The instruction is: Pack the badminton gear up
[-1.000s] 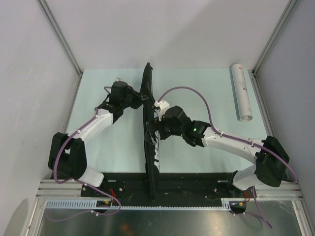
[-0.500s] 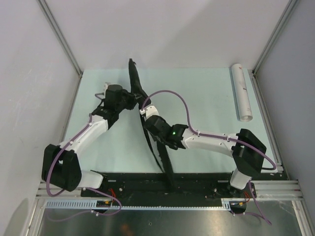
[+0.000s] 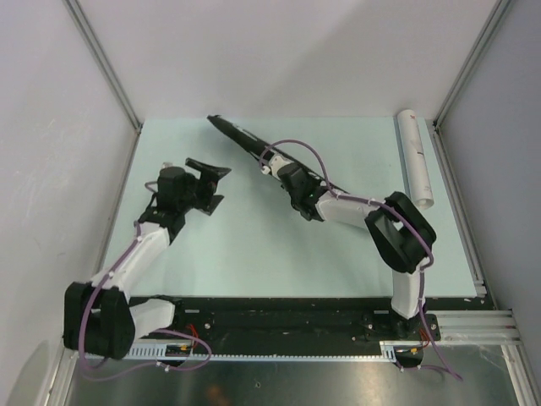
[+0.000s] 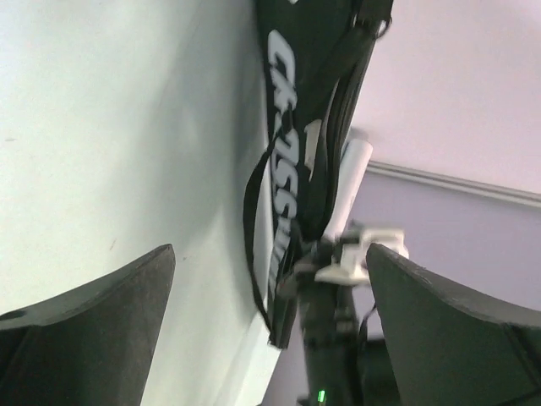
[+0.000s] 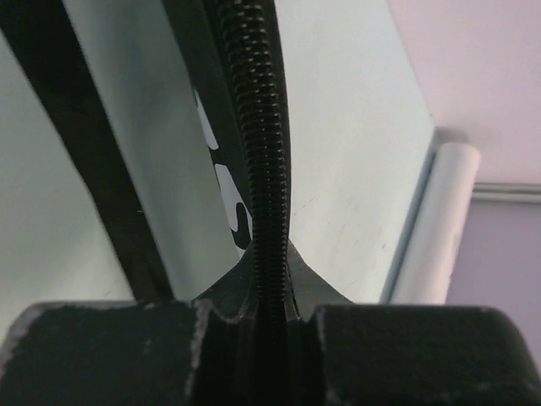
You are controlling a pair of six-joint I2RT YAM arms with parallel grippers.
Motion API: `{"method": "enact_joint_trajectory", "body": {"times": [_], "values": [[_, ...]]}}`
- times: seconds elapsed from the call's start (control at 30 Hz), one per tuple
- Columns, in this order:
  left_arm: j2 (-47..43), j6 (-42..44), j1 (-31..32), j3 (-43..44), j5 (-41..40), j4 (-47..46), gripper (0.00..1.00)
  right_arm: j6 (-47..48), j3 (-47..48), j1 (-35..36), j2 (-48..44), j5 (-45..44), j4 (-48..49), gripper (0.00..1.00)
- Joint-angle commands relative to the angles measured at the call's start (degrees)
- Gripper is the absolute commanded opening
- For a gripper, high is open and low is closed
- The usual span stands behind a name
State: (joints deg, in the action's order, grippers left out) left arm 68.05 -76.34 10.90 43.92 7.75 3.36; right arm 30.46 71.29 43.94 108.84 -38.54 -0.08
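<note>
Where the right pincer (image 5: 269,313) clamps the bag (image 4: 296,93), its zipper (image 5: 258,135) runs ribbed.

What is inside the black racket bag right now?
Nothing inside can be seen. The black fabric of the racket bag covers any contents, and the right gripper is shut on its zipper edge.

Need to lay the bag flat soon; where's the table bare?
Bare: the wide near strip of table between the arms, and the far patch between racket bag and white tube. Also bare: around the open left tool, beside the bag the right tool grips.
</note>
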Motion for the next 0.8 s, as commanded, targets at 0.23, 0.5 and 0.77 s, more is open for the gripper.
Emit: {"method": "enact_joint_trajectory", "body": {"times": [0.23, 0.5, 0.77], "values": [[-22.17, 16.01, -4.74, -12.37, 6.22, -0.55, 0.98, 14.93, 1.40, -3.78, 6.40, 3.55, 16.80, 0.23], [-20.68, 24.91, -4.57, -6.75, 9.04, 1.04, 0.95, -0.21, 1.40, -0.10, -2.83, 6.47, 1.15, 0.98], [-18.83, 34.14, 5.35, -0.34, 6.41, 1.13, 0.94, -42.64, -2.36, -0.60, -22.56, 21.39, -18.37, 1.00]]}}
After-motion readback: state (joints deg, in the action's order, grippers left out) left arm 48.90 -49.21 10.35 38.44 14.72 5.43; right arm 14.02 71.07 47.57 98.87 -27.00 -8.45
